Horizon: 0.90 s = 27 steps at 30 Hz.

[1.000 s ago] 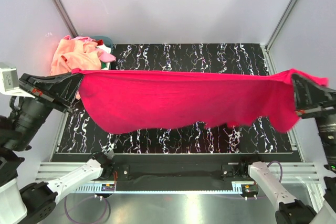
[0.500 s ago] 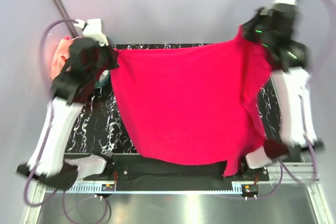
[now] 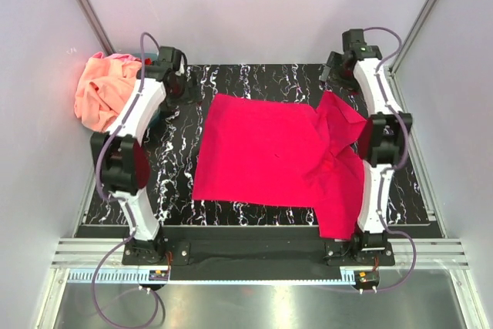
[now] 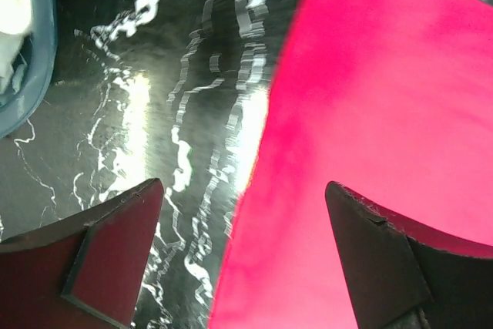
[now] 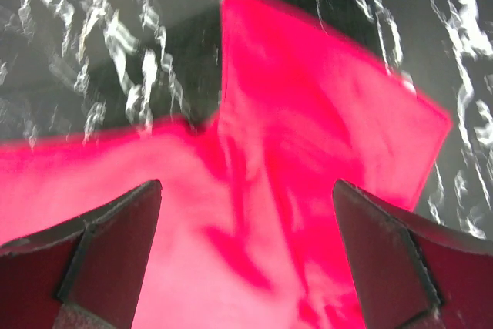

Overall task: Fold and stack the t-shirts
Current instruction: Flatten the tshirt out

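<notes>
The red shirt (image 3: 266, 152) lies spread on the table (image 3: 269, 78), mostly flat across the centre. Its right side is bunched and creased, and one part hangs over the near table edge beside the right arm's base. The left gripper (image 4: 243, 190) is at the far left of the table, above the shirt's left edge. Its fingers are spread apart with nothing between them: dark table surface shows under one, red cloth under the other. The right gripper (image 5: 248, 186) is at the far right, above a sleeve and a fold in the cloth. Its fingers are likewise spread and grip nothing. A pile of peach and pink shirts (image 3: 104, 90) sits at the far-left corner, well apart from the red shirt. The basket (image 4: 38, 59) rim shows at the left wrist view's upper left.
</notes>
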Each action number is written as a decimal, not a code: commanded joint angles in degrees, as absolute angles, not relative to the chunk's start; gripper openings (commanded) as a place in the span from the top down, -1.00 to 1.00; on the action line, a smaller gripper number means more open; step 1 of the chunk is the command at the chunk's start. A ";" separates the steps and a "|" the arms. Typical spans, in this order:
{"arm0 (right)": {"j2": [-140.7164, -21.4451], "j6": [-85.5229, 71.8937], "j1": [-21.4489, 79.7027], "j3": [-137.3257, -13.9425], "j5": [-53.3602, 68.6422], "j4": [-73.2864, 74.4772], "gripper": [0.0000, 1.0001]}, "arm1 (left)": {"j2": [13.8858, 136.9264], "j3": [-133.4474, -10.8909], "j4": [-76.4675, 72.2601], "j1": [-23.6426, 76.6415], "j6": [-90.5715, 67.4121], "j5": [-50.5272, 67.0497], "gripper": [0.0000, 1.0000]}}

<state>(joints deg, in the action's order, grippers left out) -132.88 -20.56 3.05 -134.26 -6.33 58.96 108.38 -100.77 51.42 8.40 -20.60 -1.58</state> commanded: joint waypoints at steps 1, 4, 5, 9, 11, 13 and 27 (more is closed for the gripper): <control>-110.71 -21.00 3.96 -120.80 -3.34 49.33 -0.99 | 95.74 -99.51 49.93 10.27 -21.00 -1.30 -0.86; -103.65 -21.88 3.96 -109.97 -2.20 46.93 -0.99 | 88.80 -87.77 45.46 12.30 -22.15 -2.29 -0.85; -102.67 -21.80 3.87 -108.12 -2.72 47.46 -0.99 | 87.29 -84.23 42.48 13.44 -22.58 -2.11 -0.85; -100.90 -21.18 3.69 -101.00 -4.56 48.42 -0.90 | 83.50 -71.56 36.49 14.59 -25.83 -0.35 -0.82; -102.56 -21.44 2.99 -101.07 -6.32 50.26 -0.87 | 82.53 -65.86 33.16 15.20 -26.89 1.75 -0.77; -105.72 -22.41 1.15 -103.00 -7.73 52.81 -0.76 | 81.83 -62.86 31.56 16.51 -28.03 2.02 -0.74; -119.70 -27.24 -8.61 -104.50 1.67 50.45 -0.18 | 82.35 -50.98 24.52 18.81 -28.83 0.09 -0.68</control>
<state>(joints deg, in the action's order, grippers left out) -118.06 -25.65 -9.82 -103.18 -0.73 51.86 83.11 -52.36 28.18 18.98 -28.34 0.12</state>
